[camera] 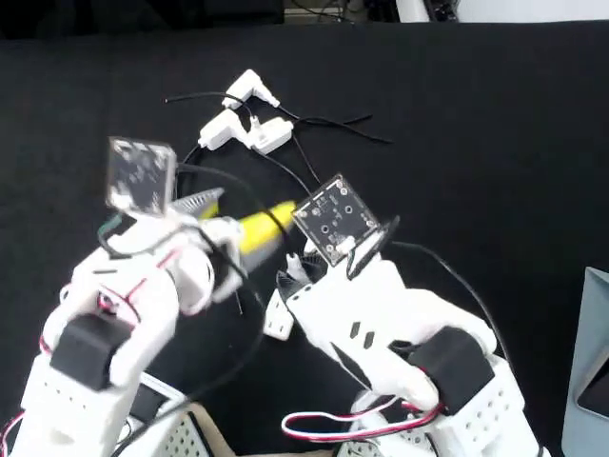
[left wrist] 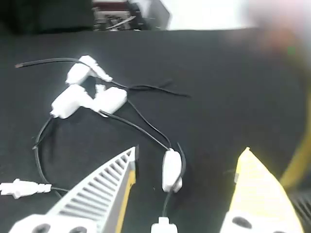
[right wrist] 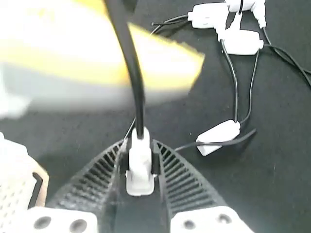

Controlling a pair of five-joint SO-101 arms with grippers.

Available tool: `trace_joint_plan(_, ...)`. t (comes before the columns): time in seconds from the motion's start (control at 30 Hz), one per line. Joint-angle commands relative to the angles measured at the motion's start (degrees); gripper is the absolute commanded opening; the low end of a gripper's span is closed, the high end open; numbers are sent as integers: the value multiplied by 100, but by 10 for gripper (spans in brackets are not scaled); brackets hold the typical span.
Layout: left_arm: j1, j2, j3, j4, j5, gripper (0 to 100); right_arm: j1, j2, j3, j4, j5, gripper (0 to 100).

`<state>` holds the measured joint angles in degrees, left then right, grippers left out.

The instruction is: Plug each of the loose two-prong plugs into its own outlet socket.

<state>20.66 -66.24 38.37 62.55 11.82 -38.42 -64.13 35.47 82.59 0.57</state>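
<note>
So the right claw (right wrist: 140, 143) is pinched tight on a small white plug (right wrist: 140, 167), with its black cord (right wrist: 131, 73) running straight out past the fingertips. Can't tell which end has the prongs, tbh. The left claw (left wrist: 190, 151) is spread wide with nothing in it, well above the black worktop (camera: 476, 114).

The bit that matters: a loose connector (left wrist: 171, 169) lies flat on the worktop, seen through the gap between the left claw's fingers and touching neither. Its long axis runs pretty much the way that claw points, so I'd say going down and closing would catch it across its narrow sides. It also sits just beside the right claw, so the held plug is near it, but the left arm is the one lined up on it.

In the high view the left arm comes in from 7 o'clock and the right from 5 o'clock, and the claws meet mid-worktop. Three of the other white plugs and sockets (camera: 245, 129) lie bunched at 12 o'clock from there, well apart from both claws. My guess for the next move: steady the loose one so the held plug can be lined up with it.
</note>
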Motion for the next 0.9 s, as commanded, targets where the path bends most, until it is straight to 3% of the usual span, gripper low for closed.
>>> trace_joint_plan(0.0, 558, -413, 119, 114, -422, 321, -62, -57, -31, -97, 9, 11)
trace_joint_plan(0.27, 936, -1108, 620, 114, -1090, 321, -62, -57, 22, -114, 9, 11)
trace_joint_plan(0.43, 356, -1512, 637, 114, -1064, 321, 70, -57, 224, -132, 9, 11)
trace_joint_plan(0.67, -1086, -1090, 760, 123, -1081, 324, 1565, -22, 655, -651, 9, 11)
trace_joint_plan(0.87, -1279, 580, 752, 123, -1222, 327, 2488, -22, 1473, -1240, 9, 11)
